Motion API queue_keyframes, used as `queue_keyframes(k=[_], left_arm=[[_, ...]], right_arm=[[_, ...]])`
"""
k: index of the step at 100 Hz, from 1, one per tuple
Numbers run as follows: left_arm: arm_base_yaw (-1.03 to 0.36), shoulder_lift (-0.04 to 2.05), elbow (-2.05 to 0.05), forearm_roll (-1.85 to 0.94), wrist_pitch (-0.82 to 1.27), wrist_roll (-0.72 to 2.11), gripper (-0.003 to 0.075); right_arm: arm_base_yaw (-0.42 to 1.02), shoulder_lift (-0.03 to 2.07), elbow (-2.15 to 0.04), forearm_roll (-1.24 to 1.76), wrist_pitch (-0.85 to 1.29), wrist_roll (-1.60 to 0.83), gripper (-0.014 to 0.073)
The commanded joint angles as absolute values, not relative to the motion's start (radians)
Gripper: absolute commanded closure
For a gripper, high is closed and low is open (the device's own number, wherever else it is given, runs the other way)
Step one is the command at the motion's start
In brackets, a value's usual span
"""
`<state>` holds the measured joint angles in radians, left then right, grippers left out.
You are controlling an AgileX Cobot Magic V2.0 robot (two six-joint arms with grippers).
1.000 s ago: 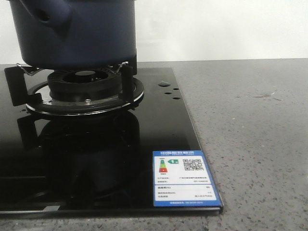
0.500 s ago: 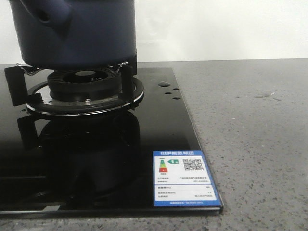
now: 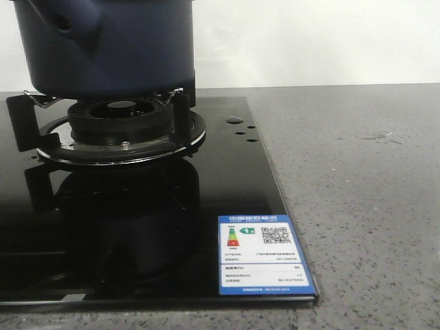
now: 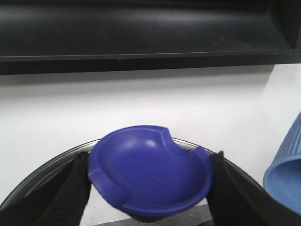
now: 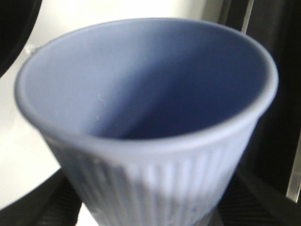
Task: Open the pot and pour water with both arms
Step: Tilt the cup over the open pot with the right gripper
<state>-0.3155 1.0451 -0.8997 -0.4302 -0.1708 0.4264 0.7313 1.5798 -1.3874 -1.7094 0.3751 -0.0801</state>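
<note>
Dark navy pot (image 3: pixel 110 48) sits on the burner (image 3: pixel 120 127) of the black stove. The left gripper (image 4: pixel 150 186) clamps a blue lid (image 4: pixel 150 172), apparently the pot's. The right gripper (image 5: pixel 146 197) holds a ribbed cup (image 5: pixel 146 117). Opening looks done; pouring remains.

Navy pot (image 3: pixel 110 45), pale-blue ribbed cup (image 5: pixel 146 127)

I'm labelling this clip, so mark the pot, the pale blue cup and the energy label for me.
pot (image 3: pixel 130 51): front view, on its dark side wall.
pale blue cup (image 5: pixel 155 183): right wrist view, on its ribbed outer wall.
energy label (image 3: pixel 265 256): front view, at the sticker's middle.
</note>
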Motion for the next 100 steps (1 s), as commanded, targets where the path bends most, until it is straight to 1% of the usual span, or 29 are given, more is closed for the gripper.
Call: queue_keyframes(k=[1,27,34,47,67,74,88,100], left_arm=[[-0.314,1.02,-0.938,-0.423,-0.278,0.424,0.0391],[-0.314,1.02,-0.938,-0.423,-0.278,0.424,0.0391],[-0.314,1.02,-0.938,-0.423,-0.278,0.424,0.0391],[-0.314,1.02,-0.938,-0.423,-0.278,0.424,0.0391],[-0.314,1.02,-0.938,-0.424,-0.278,0.424,0.0391],[-0.314,1.02,-0.938,-0.424,-0.278,0.424,0.0391],[-0.314,1.02,-0.938,-0.424,-0.276,0.424,0.0391],[-0.314,1.02,-0.938,-0.424,-0.276,0.424,0.0391]], right_arm=[[0.733,1.534,-1.428,-1.747,0.398,-0.079,0.03],[0.733,1.534,-1.428,-1.739,0.398,-0.077,0.03],[0.733,1.534,-1.428,-1.725,0.406,-0.038,0.03],[0.732,1.534,-1.428,-1.723,0.436,0.171,0.03],[0.73,1.522,-1.428,-1.723,0.527,0.416,0.03],[0.711,1.506,-1.428,-1.721,0.535,0.536,0.03],[0.633,1.446,-1.417,-1.7,0.491,0.856,0.03],[0.521,1.374,-1.365,-1.7,0.401,1.093,0.03]])
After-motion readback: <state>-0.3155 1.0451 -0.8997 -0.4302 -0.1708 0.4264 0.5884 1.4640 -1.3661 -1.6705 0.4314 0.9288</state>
